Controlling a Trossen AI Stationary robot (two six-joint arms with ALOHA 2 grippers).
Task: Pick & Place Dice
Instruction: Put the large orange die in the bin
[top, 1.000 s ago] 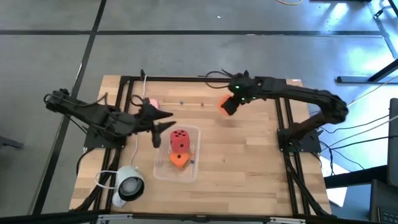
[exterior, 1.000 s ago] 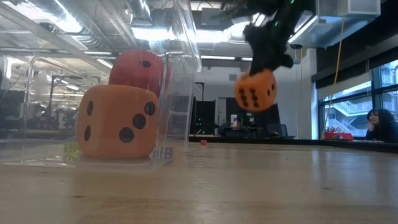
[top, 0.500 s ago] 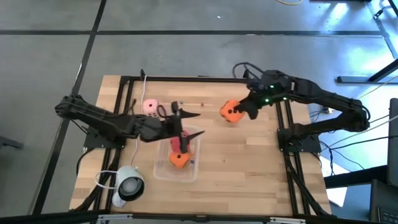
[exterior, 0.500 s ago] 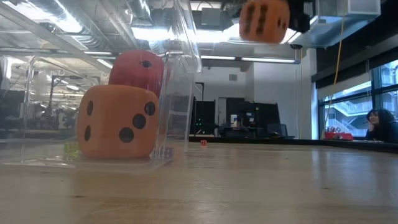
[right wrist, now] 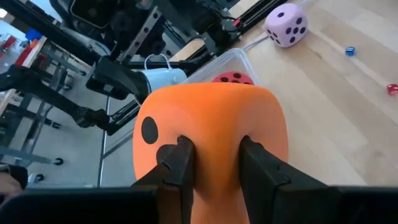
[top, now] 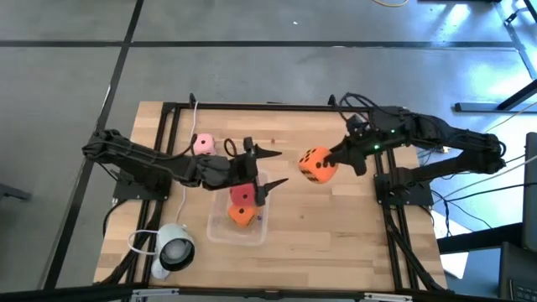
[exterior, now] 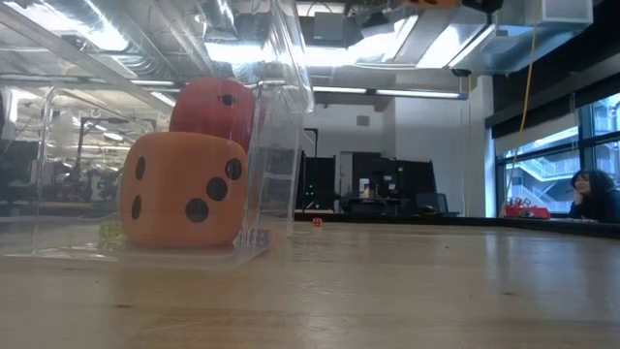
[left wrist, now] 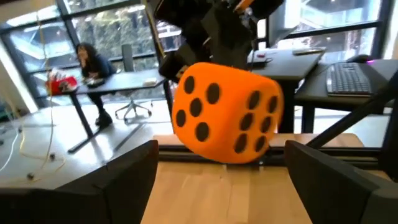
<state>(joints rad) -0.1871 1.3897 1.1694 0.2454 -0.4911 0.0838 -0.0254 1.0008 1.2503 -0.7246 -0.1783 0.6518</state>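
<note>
My right gripper (top: 332, 160) is shut on an orange die (top: 317, 165) with dark pips, high above the table right of centre. My left gripper (top: 271, 169) stands open just left of that die, over the right rim of a clear box (top: 220, 231). The die (left wrist: 227, 115) hangs ahead of its fingers, apart from them. In the box a red die (top: 243, 195) leans on a second orange die (top: 241, 216), which rests on the box floor. A pale pink die (top: 203, 144) sits on the table at the far left. My right gripper pinches the orange die between its two fingers (right wrist: 181, 163), which sink into one soft face (right wrist: 214, 134) and dent it. The fingers come from the table's right side. The die is lifted clear of the table, above the top of the low view.
A white round object (top: 173, 249) lies at the near left corner. Two tiny dice, blue (right wrist: 350, 51) and red (right wrist: 391, 89), lie near the far edge. Black frame rails (top: 384, 180) run along both table sides. The wood right of the box is bare.
My right gripper has carried the orange die up and toward the near edge, rising out of the low view. My left gripper has moved toward the table's right edge, from beside the pink die to over the box, and has opened wider.
</note>
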